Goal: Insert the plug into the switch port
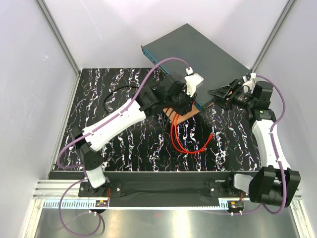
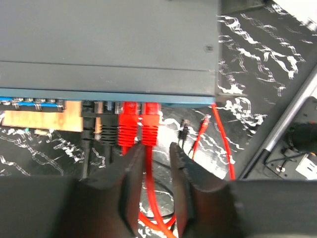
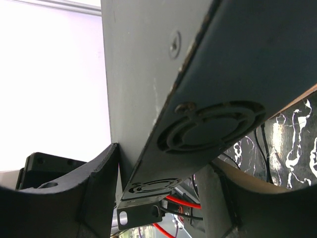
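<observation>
At the left gripper (image 2: 156, 148): jaws a little apart, pinching nothing, straddling the red cable (image 2: 148, 181) just in front of the switch (image 2: 109, 44). Hovers there, with fingertips (image 2: 137, 151) just short of the switch's front and touching neither cable nor connector. Just beyond the fingertips, toward the switch: the plug (image 2: 150, 125), seated in the switch port (image 2: 150, 106) under the switch's teal front edge, free of both fingers. Right beside it along that front: a second red plug (image 2: 129, 125), touching it, then a black plug (image 2: 108, 133), both likewise in ports; further along the same front, a wooden board (image 2: 44, 116) just below the teal face. At the right gripper (image 3: 161, 163): jaws wide, closed around the switch's side near the front corner. Grips the box there, one finger on its flat top, the other under the side panel with the round fan vents (image 3: 208, 126); appears to press from both sides. On the black marbled table (image 2: 257, 54) in front of the switch: loose loops of red cable, plus a loose red connector (image 2: 204, 122) and a loose black connector (image 2: 184, 128), both near the switch's corner and apart from its ports.
</observation>
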### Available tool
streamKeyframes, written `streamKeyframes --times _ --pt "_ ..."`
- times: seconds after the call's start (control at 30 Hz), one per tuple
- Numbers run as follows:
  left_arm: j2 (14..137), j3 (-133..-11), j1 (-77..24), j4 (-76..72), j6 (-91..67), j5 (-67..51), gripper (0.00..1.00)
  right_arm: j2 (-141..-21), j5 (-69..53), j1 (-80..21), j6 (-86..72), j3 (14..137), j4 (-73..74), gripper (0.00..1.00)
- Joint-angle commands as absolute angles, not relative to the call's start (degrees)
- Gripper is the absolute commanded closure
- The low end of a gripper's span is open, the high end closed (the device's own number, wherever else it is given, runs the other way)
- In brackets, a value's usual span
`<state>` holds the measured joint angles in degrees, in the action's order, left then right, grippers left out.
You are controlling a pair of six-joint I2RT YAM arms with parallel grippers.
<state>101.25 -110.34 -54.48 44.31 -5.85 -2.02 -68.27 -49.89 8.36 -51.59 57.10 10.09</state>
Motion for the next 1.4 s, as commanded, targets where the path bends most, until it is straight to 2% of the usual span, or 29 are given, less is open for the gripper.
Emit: streamKeyframes --times 0.0,0.17,0.27,0.3,0.37,0.4,0.43,0.47,0.5,0.53,0.57,0.63,0.67,0.8,0.93,1.0,1.03,1.07,1.13,1.23,1.37 --pt "95.5 -108.8 -52.7 31.8 -5.4 -4.9 0.65 -69.9 -49.1 7.6 -43.9 59.4 12.3 0.98" --pt "87.4 -101.3 -49.7 33.6 -4.2 -7.6 0.58 -70.5 -49.2 8.7 -43.1 59.8 13.4 0.97" --pt "82.4 -96.9 -48.3 36.9 -2.1 -10.7 0.52 -70.6 -49.6 9.0 -42.7 59.8 13.4 0.91" --pt "81.0 -94.7 -47.8 38.4 -1.6 -11.4 0.49 -70.5 -49.4 9.1 -42.4 59.9 13.5 0.82" --pt "77.4 -91.8 -45.4 39.6 -0.4 -15.5 0.40 -70.4 -49.4 9.4 -41.8 60.0 13.4 0.74" --pt "76.3 -91.3 -44.5 41.6 1.5 -16.9 0.38 -70.3 -49.2 9.8 -41.6 60.6 14.0 0.63" --pt "75.6 -90.9 -41.6 42.4 1.9 -20.0 0.29 -70.2 -49.3 10.0 -41.2 60.8 14.6 0.54" --pt "74.4 -90.4 -39.7 43.4 2.2 -22.4 0.26 -69.9 -49.5 10.3 -40.2 61.2 15.2 0.45" --pt "73.7 -90.1 -37.8 45.4 2.5 -24.7 0.24 -69.6 -49.3 10.5 -39.6 61.9 15.8 0.26" --pt "73.0 -89.6 -34.1 46.0 2.9 -27.9 0.21 -69.3 -49.4 11.2 -38.9 62.1 16.8 0.20" --pt "72.3 -88.9 -32.2 46.4 3.1 -29.6 0.14 -68.6 -49.3 11.7 -38.3 62.4 17.3 0.13" --pt "70.1 -86.8 -26.3 47.5 3.7 -34.5 0.08 -68.1 -49.4 12.8 -35.5 63.5 19.5 0.01" --pt "69.4 -85.2 -24.3 47.6 3.6 -36.1 0.01 -67.8 -50.3 13.4 -33.8 63.9 20.3 0.00" --pt "66.9 -81.6 -12.9 48.0 1.9 -42.8 0.01 -66.2 -54.8 19.3 -29.9 65.0 25.3 0.00" --pt "66.9 -80.1 -2.0 48.7 1.8 -42.6 0.01 -64.3 -62.4 30.2 -22.3 65.7 35.4 0.00" --pt "67.8 -80.1 -0.1 50.0 2.4 -40.6 0.01 -64.2 -67.7 37.7 -14.6 67.6 40.4 0.00" --pt "69.2 -80.2 2.3 50.5 2.4 -40.0 0.01 -64.7 -68.9 40.3 -10.9 68.7 47.5 0.00" --pt "69.9 -80.2 3.2 51.0 2.4 -39.5 0.01 -66.1 -70.2 42.2 -2.8 71.2 51.5 0.00" --pt "71.3 -80.2 5.8 51.9 3.2 -37.1 0.01 -68.5 -68.1 44.8 6.6 74.3 62.9 0.00" --pt "73.2 -80.1 7.2 52.9 5.3 -33.3 0.01 -74.1 -61.3 44.9 20.2 77.7 72.2 0.00" --pt "73.4 -77.1 7.2 51.2 7.8 -28.7 0.01 -78.7 -52.3 44.9 27.4 74.5 70.3 0.00"
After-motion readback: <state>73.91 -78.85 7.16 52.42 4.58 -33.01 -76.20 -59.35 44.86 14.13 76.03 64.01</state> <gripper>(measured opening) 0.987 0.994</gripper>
